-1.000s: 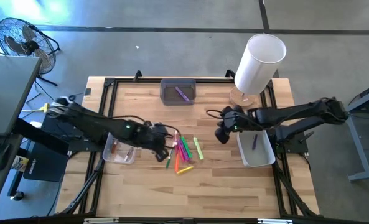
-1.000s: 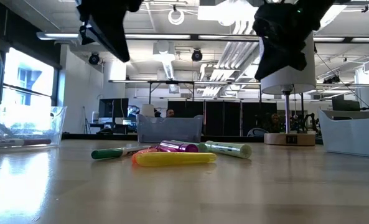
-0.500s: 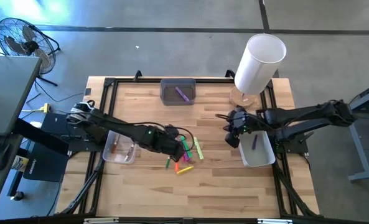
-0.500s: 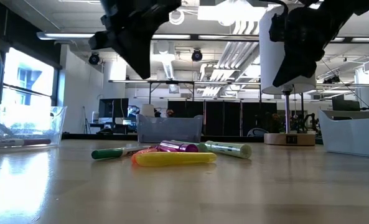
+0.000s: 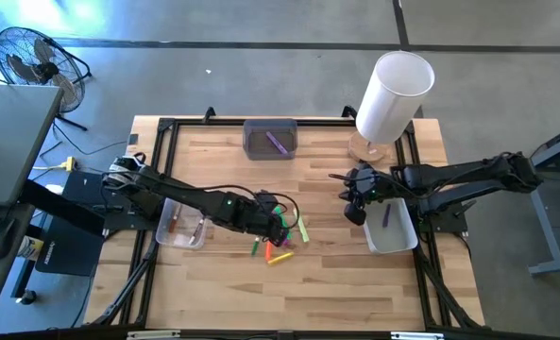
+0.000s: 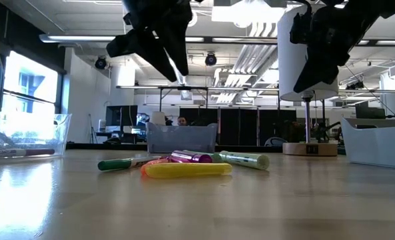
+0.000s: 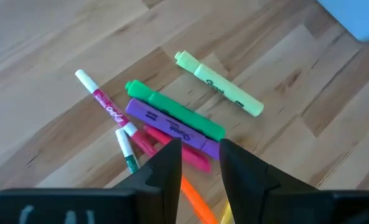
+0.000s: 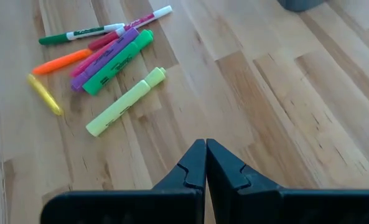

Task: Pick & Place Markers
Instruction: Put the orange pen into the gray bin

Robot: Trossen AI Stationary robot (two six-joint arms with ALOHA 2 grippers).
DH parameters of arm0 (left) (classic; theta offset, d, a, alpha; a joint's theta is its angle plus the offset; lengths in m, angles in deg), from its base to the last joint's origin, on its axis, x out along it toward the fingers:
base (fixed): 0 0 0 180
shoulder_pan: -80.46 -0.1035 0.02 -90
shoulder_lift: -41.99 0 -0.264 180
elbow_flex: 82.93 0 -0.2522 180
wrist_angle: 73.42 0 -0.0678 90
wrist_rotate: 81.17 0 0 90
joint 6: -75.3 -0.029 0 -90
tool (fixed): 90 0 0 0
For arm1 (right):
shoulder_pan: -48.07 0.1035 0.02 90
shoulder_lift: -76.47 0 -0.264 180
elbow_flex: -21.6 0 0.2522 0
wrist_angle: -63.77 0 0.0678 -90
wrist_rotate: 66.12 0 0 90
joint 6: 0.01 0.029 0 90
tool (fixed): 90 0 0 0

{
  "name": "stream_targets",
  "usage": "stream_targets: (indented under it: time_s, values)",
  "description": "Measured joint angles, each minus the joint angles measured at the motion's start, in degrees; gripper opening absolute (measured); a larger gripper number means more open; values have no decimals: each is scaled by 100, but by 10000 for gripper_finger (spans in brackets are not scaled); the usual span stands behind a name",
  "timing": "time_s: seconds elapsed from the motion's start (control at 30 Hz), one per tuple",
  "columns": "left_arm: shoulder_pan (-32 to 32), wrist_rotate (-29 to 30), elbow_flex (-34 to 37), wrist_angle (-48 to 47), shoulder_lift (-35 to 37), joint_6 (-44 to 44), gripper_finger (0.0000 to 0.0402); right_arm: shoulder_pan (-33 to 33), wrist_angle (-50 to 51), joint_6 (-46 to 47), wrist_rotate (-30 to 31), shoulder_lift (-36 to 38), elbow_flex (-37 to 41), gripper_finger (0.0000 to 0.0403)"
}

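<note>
Left claw (image 5: 278, 220) hangs over the heap of markers (image 5: 282, 234) near the middle of the wooden counter (image 5: 317, 274), clear of the surface in the low view. Its fingers (image 7: 168, 163) are spread a little, nothing between them; through the gap the wrist view shows a purple marker (image 7: 172, 129) lying against a green marker (image 7: 175, 111), with pink and orange ones beneath.

A yellow-green highlighter (image 7: 218, 84) lies just beside the heap, apart from it. A red-and-white pen (image 7: 104, 104) and a thin green-tipped pen (image 7: 126, 149) lie on the heap's other side.

Right claw (image 5: 353, 210) is up off the counter beside the white bin (image 5: 393, 240), fingers (image 8: 193, 169) pressed together, empty. One purple marker (image 5: 386, 216) lies in that bin.

Clear tray (image 5: 169, 236) under the left arm holds a couple of markers. Grey bin (image 5: 270, 140) at the far edge holds a purple marker. White cylinder (image 5: 391, 98) stands at the far right corner.
</note>
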Motion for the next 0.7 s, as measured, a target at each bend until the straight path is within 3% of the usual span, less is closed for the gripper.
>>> stream_targets:
  time_s: [0.17, 0.5, 0.7]
  values:
    - [2, -46, 0, 68, 0, 264, 107, 2, 2, -10, -131, 0, 0, 0]
    - [39, -1135, -54, 76, -474, 1989, 107, 0, 13, -179, -114, -2, -2, 0]
    - [85, -1536, -16, -175, -835, 2445, 107, 2, 11, -199, -98, -2, -4, 0]
